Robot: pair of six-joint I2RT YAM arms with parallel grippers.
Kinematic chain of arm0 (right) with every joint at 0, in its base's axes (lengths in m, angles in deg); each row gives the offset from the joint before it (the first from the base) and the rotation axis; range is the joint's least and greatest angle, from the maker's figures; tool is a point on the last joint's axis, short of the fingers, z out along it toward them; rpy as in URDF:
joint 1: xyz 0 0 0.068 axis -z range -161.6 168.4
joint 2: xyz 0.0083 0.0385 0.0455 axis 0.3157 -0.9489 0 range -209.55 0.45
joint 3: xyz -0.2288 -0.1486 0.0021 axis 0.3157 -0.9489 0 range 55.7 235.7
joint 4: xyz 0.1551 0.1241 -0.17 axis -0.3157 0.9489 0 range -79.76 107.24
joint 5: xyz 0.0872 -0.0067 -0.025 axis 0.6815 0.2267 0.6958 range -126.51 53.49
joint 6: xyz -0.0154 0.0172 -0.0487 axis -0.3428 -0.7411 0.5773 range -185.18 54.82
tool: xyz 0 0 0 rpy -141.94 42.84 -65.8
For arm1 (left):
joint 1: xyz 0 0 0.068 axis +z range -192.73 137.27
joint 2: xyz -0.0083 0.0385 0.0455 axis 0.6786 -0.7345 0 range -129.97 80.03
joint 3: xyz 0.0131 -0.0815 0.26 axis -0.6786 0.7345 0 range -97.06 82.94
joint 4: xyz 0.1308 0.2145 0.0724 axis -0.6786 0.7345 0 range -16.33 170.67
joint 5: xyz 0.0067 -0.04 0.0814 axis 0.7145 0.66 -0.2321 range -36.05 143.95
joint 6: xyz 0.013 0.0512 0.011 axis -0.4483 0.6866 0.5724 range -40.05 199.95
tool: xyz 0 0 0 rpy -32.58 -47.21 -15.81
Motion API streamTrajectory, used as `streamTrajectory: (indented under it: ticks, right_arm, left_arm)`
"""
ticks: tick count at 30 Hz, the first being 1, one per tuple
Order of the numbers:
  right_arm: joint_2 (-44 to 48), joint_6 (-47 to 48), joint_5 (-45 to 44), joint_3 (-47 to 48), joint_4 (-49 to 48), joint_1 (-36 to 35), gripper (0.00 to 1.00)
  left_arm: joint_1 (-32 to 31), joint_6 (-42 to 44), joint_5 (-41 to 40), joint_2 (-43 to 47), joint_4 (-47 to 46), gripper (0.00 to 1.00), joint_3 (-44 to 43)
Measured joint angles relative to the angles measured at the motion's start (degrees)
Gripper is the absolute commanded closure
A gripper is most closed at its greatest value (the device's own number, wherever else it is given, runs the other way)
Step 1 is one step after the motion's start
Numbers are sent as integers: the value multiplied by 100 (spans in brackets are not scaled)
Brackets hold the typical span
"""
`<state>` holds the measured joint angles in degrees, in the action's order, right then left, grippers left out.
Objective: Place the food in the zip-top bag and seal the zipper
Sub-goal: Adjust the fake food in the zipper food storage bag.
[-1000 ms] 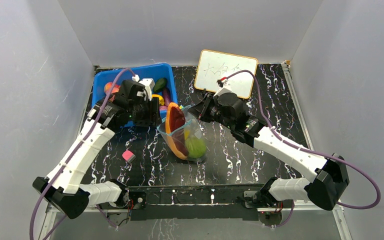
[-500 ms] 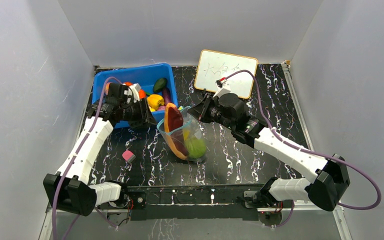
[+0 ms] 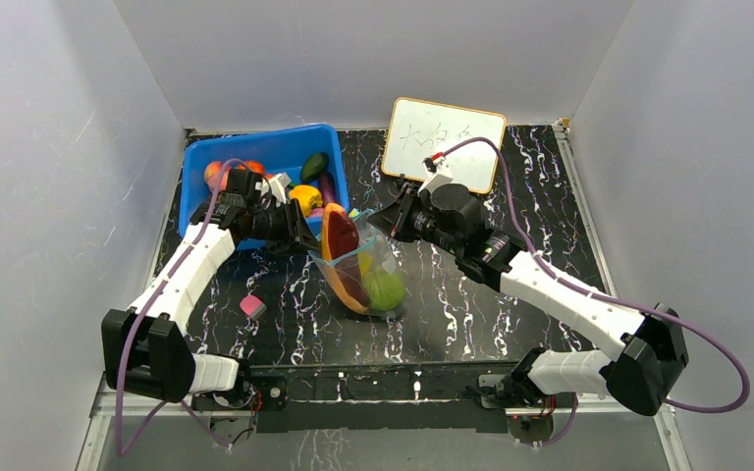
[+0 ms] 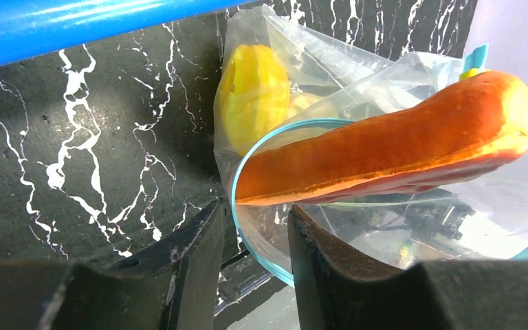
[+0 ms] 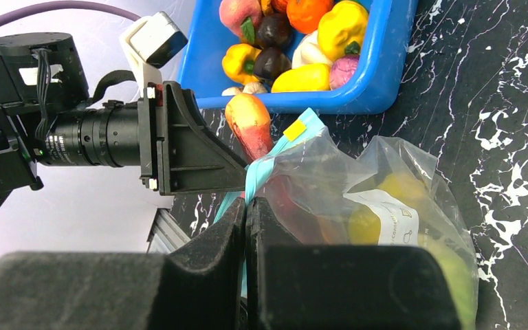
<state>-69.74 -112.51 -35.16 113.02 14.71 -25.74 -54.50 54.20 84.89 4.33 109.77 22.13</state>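
Clear crinkly zip-top bag (image 3: 385,257) on black marbled tabletop (image 3: 530,196), long orange-and-dark-red toy slice (image 4: 385,151) jutting lengthwise from its mouth, right hand (image 5: 246,204) pinching teal zipper strip (image 5: 267,163), left hand (image 4: 256,210) slightly spread astride the rim.

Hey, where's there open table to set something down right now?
Bare table lies right of the whiteboard, beyond the right arm, and along the near edge between the pink cube and that arm. It's crowded centre-left, where the blue bin, zip-top bag, left end effector and right end effector meet.

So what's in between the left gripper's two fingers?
The zipper of the zip-top bag crosses the left gripper gap, shown by the left wrist view.
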Motion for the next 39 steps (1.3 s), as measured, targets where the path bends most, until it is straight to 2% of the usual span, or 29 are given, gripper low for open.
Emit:
streamTrajectory:
  ticks: [3,6,7,16,22,26,39]
  right_arm:
    - [0,15,0,0,0,0,100]
    - [0,28,9,0,-2,0,100]
    - [0,33,11,0,-2,0,100]
    - [0,26,-31,0,4,0,100]
    - [0,26,-479,0,98,0,100]
    - [0,24,-857,2,354,0,100]
    - [181,-81,-1062,105,498,0,100]
  left_arm:
    - [0,4,90,2,-70,75,13]
    - [0,15,254,2,-184,98,96]
    - [0,4,295,2,-192,100,114]
    - [4,52,754,365,-404,100,133]
    - [-35,-402,1451,1453,-1580,100,179]
    - [-107,-581,1908,1862,-2297,100,286]
    - [-267,-444,2343,1845,-2586,100,809]
